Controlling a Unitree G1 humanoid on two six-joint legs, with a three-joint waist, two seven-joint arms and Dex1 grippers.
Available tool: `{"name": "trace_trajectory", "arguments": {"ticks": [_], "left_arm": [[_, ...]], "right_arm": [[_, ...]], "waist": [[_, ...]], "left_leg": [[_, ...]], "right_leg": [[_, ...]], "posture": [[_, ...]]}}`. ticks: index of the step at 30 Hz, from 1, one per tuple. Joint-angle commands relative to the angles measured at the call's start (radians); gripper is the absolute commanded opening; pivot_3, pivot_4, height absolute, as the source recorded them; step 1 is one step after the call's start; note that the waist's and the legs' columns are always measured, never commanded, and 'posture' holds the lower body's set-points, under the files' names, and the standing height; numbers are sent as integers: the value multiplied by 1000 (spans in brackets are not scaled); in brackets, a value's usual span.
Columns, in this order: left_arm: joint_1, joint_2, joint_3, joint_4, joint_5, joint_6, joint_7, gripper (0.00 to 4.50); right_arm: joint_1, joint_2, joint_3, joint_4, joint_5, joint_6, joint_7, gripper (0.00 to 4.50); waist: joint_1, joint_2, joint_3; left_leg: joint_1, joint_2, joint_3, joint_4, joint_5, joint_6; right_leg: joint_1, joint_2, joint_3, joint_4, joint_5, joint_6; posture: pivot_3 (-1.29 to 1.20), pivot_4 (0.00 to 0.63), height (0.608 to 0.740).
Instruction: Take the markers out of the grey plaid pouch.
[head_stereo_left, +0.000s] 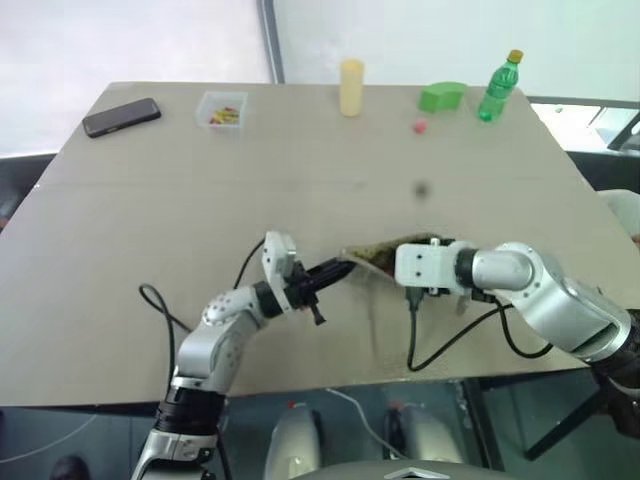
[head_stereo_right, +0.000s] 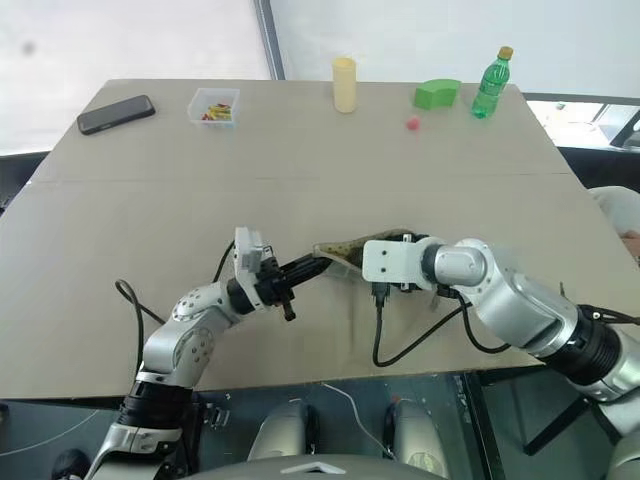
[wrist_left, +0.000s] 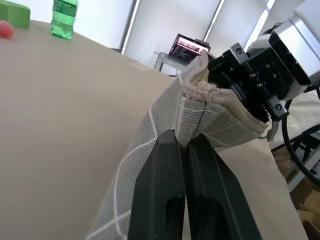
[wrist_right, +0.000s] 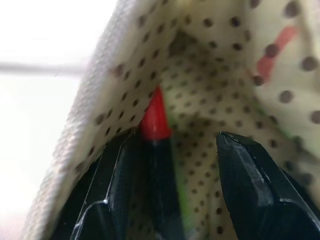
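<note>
R hand (wrist_right: 170, 200) is inside the mouth of the grey plaid pouch (wrist_left: 200, 107), fingers (wrist_right: 255, 185) spread partway w/ nothing gripped yet. In the R wrist view the red marker (wrist_right: 156, 145) sits between them, lower centre of frame, hugging the finger at lower left; red cap tip points up the frame, deeper into the dotted lining. Long axis runs roughly along the way my hand points, so I'd judge a close needs the fingers to straddle the dark body across its width. A thin bright green line beside it, lower centre, is prob the green marker (wrist_right: 184, 212); can't tell if they touch.

L hand (wrist_left: 185, 150) is shut tight on the pouch's edge seam, holding it up off the tabletop (head_stereo_left: 300, 180). In the head view the pouch is centre frame, strung between both hands, L hand at its left end, R hand entering from the right. R hand is clearly the nearer one to the markers.
</note>
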Motion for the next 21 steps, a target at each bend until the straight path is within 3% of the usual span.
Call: {"name": "trace_trajectory", "arguments": {"ticks": [1,8,13,16,18,21], "left_arm": [[16,6,16,16,31,-60,-5,0],[24,-6,5,50,55,-110,-21,0],[27,-16,1,76,54,-126,-37,0],[25,-20,-1,85,57,-133,-42,0],[19,-24,5,96,56,-136,-39,0],[3,-27,18,113,55,-134,-30,0]], "right_arm": [[13,-7,9,19,-88,-13,31,2604],[33,109,-15,123,-190,7,-19,2604],[61,202,-36,197,-233,-53,-78,482],[85,258,-59,233,-246,-91,-118,482],[103,287,-87,242,-253,-109,-145,27],[133,306,-154,192,-236,-115,-145,10]], "waist": [[0,0,0],[-2,0,0],[0,0,0],[-2,0,-1],[-3,0,-1],[-1,0,-1]], "left_leg": [[0,0,0,0,0,0],[0,0,0,0,0,0],[0,0,0,1,0,0],[0,0,0,1,0,0],[0,0,0,1,0,0],[0,0,0,1,0,0]], "right_leg": [[0,0,0,0,0,0],[0,0,0,1,0,0],[0,0,0,1,0,0],[0,0,0,1,0,0],[0,0,0,1,0,0],[0,0,0,2,0,0]], "posture": [[0,150,740],[0,150,740],[0,150,740],[0,150,740],[0,150,740],[0,150,740]]}}
